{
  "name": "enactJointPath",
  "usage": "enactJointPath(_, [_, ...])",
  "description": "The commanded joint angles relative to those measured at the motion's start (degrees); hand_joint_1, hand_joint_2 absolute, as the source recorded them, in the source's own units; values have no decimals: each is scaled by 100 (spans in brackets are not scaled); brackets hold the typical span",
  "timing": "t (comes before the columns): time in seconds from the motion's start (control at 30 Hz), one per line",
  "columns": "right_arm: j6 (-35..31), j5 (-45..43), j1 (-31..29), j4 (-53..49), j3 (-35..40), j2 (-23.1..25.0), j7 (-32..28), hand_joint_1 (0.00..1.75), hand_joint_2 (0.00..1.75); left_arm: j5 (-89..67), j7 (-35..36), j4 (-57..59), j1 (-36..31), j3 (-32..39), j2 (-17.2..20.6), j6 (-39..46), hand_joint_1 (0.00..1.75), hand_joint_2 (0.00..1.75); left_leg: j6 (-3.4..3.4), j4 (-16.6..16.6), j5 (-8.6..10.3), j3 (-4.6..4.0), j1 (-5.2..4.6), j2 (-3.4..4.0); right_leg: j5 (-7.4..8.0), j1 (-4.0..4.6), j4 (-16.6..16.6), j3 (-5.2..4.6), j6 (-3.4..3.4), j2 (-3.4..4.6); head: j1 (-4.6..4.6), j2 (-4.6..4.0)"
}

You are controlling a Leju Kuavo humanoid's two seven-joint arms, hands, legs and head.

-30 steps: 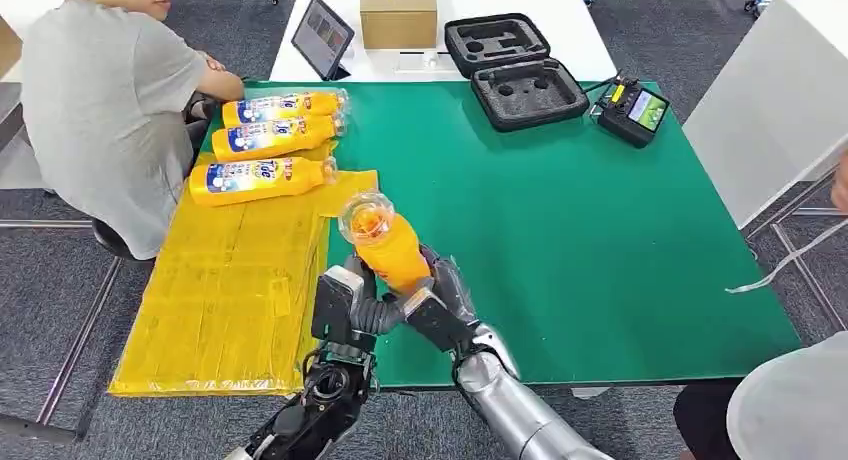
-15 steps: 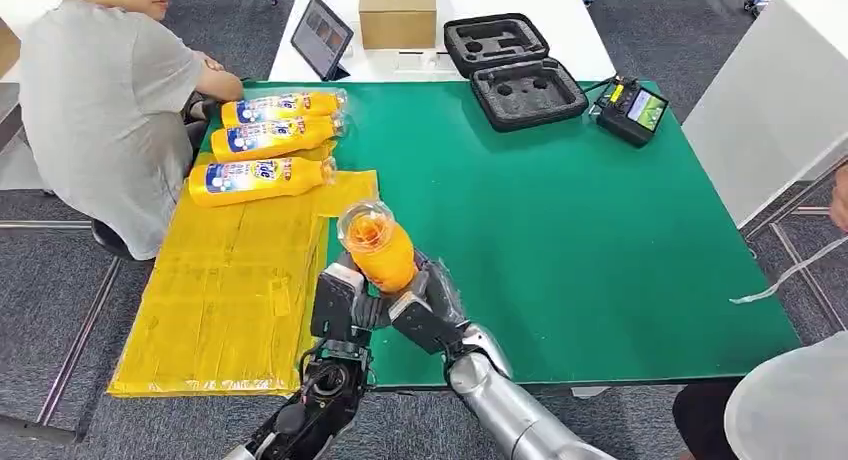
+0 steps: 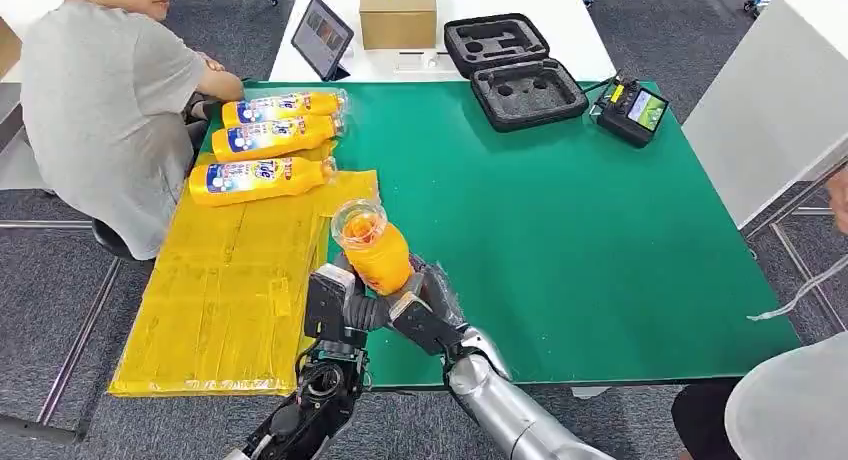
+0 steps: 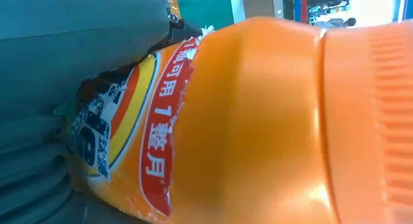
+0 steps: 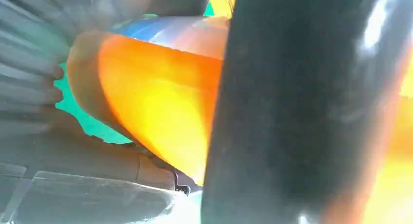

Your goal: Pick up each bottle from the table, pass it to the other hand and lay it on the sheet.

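Fingers of both hands were closed around the lower body of one orange bottle (image 3: pixel 375 248), low in the middle of the head view: the left hand (image 3: pixel 335 305) from the left, the right hand (image 3: pixel 425 305) from the right, so the bottle stood nearly upright between them, its clear cap end toward the camera. Which hand carried the weight could not be told. In the left wrist view the printed label (image 4: pixel 146 136) lay pressed close against the hand's grey cover.

The bottle looked full, so probably fairly heavy for its size, with a stiff, smooth, rounded wall that might slip or turn in a loose hold. The labelled waist, where the body narrows, seemed the surest place for the receiving hand.

Left of the hands lay the yellow sheet (image 3: pixel 220 280) over the edge of the green table (image 3: pixel 560 220), with three more bottles (image 3: pixel 262 176) lying side by side at its upper end, near a seated person (image 3: pixel 100 110) at upper left.
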Motion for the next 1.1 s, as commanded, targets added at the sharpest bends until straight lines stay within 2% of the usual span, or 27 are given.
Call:
enactJointPath(0.03, [635,-271,-22,285,251,41,-2,134,175,102,13,85,-302,-96,-44,-301,175,175,-8,1,-6,12,5,-10,-7,4,0,14,-6,0,0,0])
enactJointPath(0.1, [635,-271,-22,285,251,41,-2,134,175,102,13,85,-302,-96,-44,-301,175,175,-5,1,-3,5,3,-8,-4,3,0,7,-4,-2,0,0])
enactJointPath(0.13, [912,-440,-7,280,171,40,-2,28,175,186,13,164,-324,-117,-43,-401,175,175,-7,2,-5,9,5,-10,-6,4,0,11,-6,-1,0,0])
enactJointPath(0.17, [847,-388,-14,270,199,24,-2,14,175,255,13,237,-353,-145,-42,-455,175,175,-5,1,-3,6,3,-10,-5,2,0,8,-4,-3,0,0])
enactJointPath(0.2, [1059,-517,-25,303,132,44,-2,0,175,385,13,381,-408,-195,-41,-569,175,175,-7,3,-7,13,6,-13,-8,5,1,16,-6,-3,2,0])
enactJointPath(0.33, [2049,-1055,-143,676,-182,163,-2,0,175,474,13,540,-511,-332,31,-596,175,175,-5,0,-1,6,3,-10,-3,2,-1,7,-5,-3,-2,0])
enactJointPath(0.43, [2072,-1098,-120,846,-339,186,-2,0,175,259,13,400,-537,-295,286,-392,175,175,-8,0,-5,13,5,-9,-6,3,0,15,-7,0,2,0])
enactJointPath(0.47, [2104,-1127,-82,829,-385,170,-2,0,0,229,13,361,-553,-253,399,-371,175,175,-7,-1,-4,11,4,-4,-3,3,-1,11,-6,4,0,0])
enactJointPath(0.63, [2065,-1289,439,413,-681,-7,-2,0,0,202,26,-669,-149,312,1230,-314,175,175,-11,-11,-5,26,7,2,-4,6,-8,22,-10,12,0,0])
enactJointPath(0.77, [2079,-1329,503,365,-747,5,-2,0,0,90,67,-913,-18,357,1269,-186,175,175,-13,-9,-11,34,8,6,-9,8,-3,26,-12,21,0,0])
enactJointPath(0.93, [2105,-1295,649,95,-763,-13,-2,0,0,-26,70,-1219,77,561,1624,-21,175,175,-8,-7,-7,15,8,10,-5,8,-1,11,-7,20,2,0])
enactJointPath(1.0, [1967,-1200,705,-99,-795,-32,-2,0,0,-572,13,-1240,1,535,1775,378,175,175,-10,-3,-7,13,8,7,-6,7,4,8,-9,18,2,0])
enactJointPath(1.1, [1771,-1168,838,-477,-874,-90,-2,0,0,-691,62,-1443,50,788,2039,368,175,175,-12,-3,-6,13,8,3,-7,6,4,9,-11,15,2,0])
